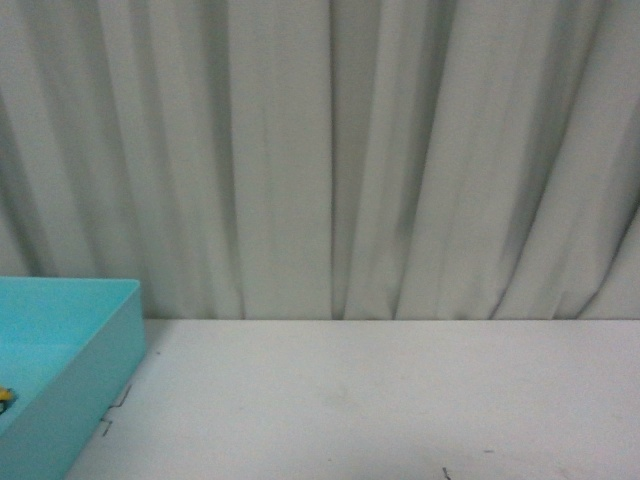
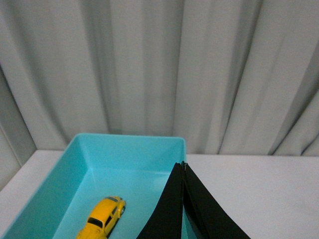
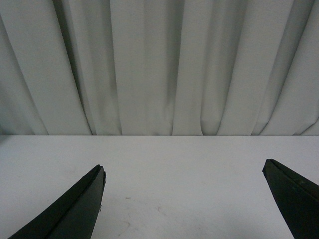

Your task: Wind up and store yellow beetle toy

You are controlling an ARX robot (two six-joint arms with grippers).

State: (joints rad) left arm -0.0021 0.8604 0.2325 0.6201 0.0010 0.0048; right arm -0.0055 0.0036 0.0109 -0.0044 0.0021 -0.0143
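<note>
The yellow beetle toy (image 2: 103, 219) lies on the floor of a turquoise bin (image 2: 129, 149) in the left wrist view, apart from my left gripper (image 2: 183, 165). That gripper is shut, its black fingers pressed together with nothing between them, raised over the bin's near right side. In the front view only a sliver of the yellow beetle toy (image 1: 5, 396) shows inside the bin (image 1: 95, 370) at the far left. My right gripper (image 3: 183, 169) stands open over bare white table, holding nothing. Neither arm shows in the front view.
A white table (image 1: 380, 400) runs to a pale grey curtain (image 1: 320, 150) close behind it. The turquoise bin sits at the table's left end. Small dark marks (image 1: 118, 408) dot the table beside the bin.
</note>
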